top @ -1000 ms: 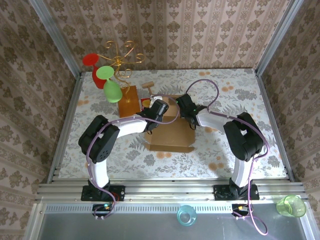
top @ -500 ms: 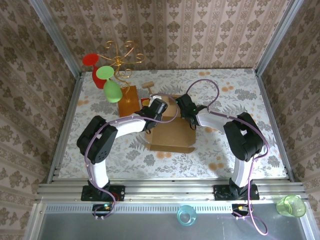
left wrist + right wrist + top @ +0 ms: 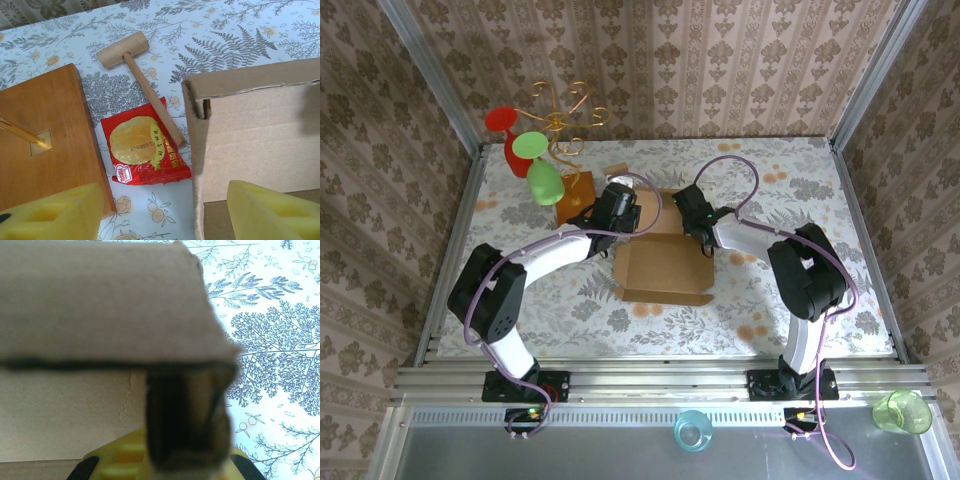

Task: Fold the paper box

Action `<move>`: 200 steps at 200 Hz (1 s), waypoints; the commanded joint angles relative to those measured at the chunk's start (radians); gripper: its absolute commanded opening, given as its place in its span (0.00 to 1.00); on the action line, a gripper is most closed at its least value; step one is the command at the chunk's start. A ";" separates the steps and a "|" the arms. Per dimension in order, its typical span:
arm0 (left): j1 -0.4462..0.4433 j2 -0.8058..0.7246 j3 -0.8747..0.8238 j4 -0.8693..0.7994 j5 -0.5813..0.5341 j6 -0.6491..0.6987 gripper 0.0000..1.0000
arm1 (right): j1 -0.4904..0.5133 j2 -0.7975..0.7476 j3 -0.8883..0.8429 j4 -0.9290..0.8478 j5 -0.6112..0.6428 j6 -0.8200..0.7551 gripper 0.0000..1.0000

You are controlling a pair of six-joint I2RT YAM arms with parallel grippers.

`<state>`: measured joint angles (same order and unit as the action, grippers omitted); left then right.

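You can see one stamped row of digits, upside down, on the red packet (image 3: 145, 149) left of the box (image 3: 260, 135). Digits and white corner logo are too small to read.

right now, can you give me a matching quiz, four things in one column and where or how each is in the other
Things: 1 mallet; 2 snack packet; 3 left hand; 4 right hand
States: a shut on the paper box; b red, flat between wooden board and box; c open, beside the box corner; d handle crossing the packet's edge
Pairs: 1-d; 2-b; 3-c; 4-a
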<state>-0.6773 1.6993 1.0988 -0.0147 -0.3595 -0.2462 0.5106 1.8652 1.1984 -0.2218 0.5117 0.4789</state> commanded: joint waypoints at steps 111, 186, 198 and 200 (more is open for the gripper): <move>-0.019 0.234 0.168 -0.012 -0.170 0.078 0.36 | -0.016 0.045 0.042 -0.073 -0.060 -0.018 0.00; -0.024 0.317 0.274 -0.140 -0.253 0.058 0.00 | -0.018 0.061 0.065 -0.100 -0.069 -0.011 0.00; -0.028 0.314 0.269 -0.129 -0.244 0.059 0.00 | -0.018 0.064 0.066 -0.099 -0.072 -0.008 0.00; -0.028 0.313 0.267 -0.126 -0.243 0.059 0.00 | -0.018 0.064 0.067 -0.100 -0.072 -0.009 0.00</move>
<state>-0.7067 1.9919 1.3487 -0.0650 -0.5365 -0.1905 0.4923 1.8935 1.2522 -0.2474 0.4351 0.4725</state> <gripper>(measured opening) 0.067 0.071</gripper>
